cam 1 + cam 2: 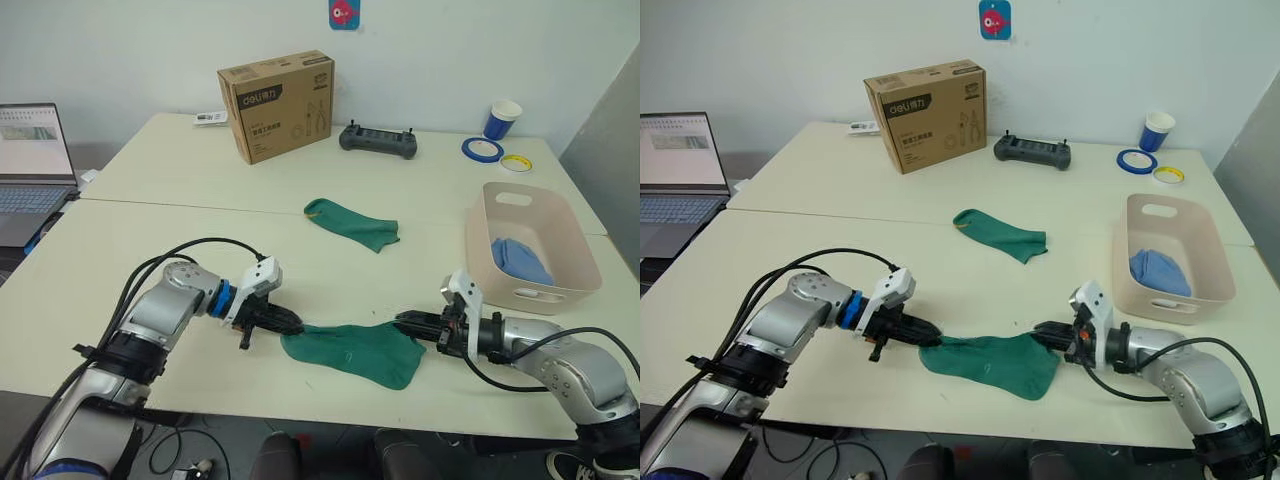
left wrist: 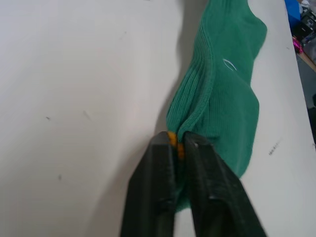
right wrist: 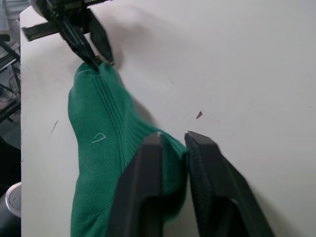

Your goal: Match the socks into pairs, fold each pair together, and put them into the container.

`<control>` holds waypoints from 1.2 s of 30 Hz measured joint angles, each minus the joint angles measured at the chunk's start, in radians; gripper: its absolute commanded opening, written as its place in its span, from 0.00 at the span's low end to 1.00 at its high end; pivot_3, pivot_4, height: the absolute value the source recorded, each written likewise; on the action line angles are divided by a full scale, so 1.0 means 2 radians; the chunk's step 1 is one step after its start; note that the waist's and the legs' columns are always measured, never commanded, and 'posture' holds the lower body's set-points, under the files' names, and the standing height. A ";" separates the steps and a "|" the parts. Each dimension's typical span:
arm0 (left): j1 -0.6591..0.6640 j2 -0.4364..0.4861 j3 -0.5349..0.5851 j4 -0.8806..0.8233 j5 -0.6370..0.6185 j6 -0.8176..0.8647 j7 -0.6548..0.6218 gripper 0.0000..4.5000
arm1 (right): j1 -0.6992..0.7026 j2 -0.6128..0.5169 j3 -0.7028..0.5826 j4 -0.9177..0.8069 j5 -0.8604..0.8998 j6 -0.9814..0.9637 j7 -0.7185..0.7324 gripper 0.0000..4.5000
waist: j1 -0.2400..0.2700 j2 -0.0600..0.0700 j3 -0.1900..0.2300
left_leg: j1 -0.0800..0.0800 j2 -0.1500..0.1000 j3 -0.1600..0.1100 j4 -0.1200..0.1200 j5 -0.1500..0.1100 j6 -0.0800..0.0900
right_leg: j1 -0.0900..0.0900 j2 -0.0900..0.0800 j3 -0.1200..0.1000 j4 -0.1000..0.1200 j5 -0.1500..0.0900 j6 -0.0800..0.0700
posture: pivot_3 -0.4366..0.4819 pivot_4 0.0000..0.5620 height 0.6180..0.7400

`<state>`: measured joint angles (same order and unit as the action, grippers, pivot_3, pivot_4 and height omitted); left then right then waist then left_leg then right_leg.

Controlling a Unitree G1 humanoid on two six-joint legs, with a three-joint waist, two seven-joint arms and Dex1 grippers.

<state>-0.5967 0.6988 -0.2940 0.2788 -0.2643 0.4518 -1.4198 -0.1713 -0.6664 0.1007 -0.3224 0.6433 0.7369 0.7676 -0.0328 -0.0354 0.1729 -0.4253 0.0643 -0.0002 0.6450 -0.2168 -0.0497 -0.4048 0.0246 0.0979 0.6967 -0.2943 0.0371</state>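
The near green sock point(image 1: 352, 350) lay stretched lengthwise between both tools, the left gripper point(image 1: 291, 325) pinching its yellowish toe and the right gripper point(image 1: 405, 325) pinching its cuff end.

Dark green ribbed sock point(image 1: 355, 350) with yellow toe, second dark green sock point(image 1: 352, 223) with yellowish tip, pale pink basin point(image 1: 535, 245), light blue socks point(image 1: 520, 260) inside, brown cardboard box point(image 1: 277, 105), cream table point(image 1: 200, 180), blue paper cup point(image 1: 503, 119)
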 measured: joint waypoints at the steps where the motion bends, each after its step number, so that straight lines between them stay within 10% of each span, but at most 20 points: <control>1: -0.001 -0.002 0.004 0.002 0.000 0.000 0.006 0.41 | 0.001 -0.001 -0.002 0.000 -0.001 -0.002 0.001 0.45 | 0.000 0.000 0.000 | 0.000 0.000 0.000 0.000 0.000 0.000 | 0.000 0.000 0.000 0.000 0.000 0.000 | 0.48 0.27 1.00; 6: -0.001 -0.001 0.037 0.004 -0.007 -0.001 0.018 0.77 | 0.004 -0.015 -0.037 -0.002 -0.001 -0.007 0.009 0.83 | -0.001 0.000 0.000 | 0.000 0.000 0.000 0.000 0.000 0.000 | 0.000 0.000 0.000 0.000 0.000 0.000 | 0.48 0.27 1.00; 13: 0.039 0.003 0.092 -0.059 -0.035 -0.041 0.019 0.83 | 0.015 -0.040 -0.025 -0.057 -0.044 -0.074 0.047 0.79 | -0.001 0.000 0.000 | 0.000 0.000 0.000 0.000 0.000 0.000 | 0.000 0.000 0.000 0.000 0.000 0.000 | 0.48 0.27 1.00; 24: 0.118 -0.017 0.048 -0.134 0.010 -0.164 0.026 0.12 | 0.017 -0.005 0.080 -0.021 -0.171 -0.200 0.071 0.00 | 0.000 0.000 0.000 | 0.000 0.000 0.000 0.000 0.000 0.000 | 0.000 0.000 0.000 0.000 0.000 0.000 | 0.48 0.27 1.00; 36: 0.124 -0.005 0.053 -0.030 0.045 -0.257 0.049 0.01 | 0.076 -0.021 0.065 0.028 -0.215 -0.273 0.079 0.00 | 0.000 0.000 0.000 | 0.001 0.000 0.001 0.000 0.000 0.000 | 0.000 0.000 0.000 0.000 0.000 0.000 | 0.48 0.27 1.00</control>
<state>-0.3489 0.6881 -0.1880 0.2192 -0.1740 -0.0617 -1.3218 -0.0201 -0.7078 0.2300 -0.2654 0.2132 0.1910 0.9246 -0.0323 -0.0348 0.1725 -0.4239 0.0644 0.0008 0.6451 -0.2168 -0.0498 -0.4041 0.0242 0.0986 0.6970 -0.2937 0.0379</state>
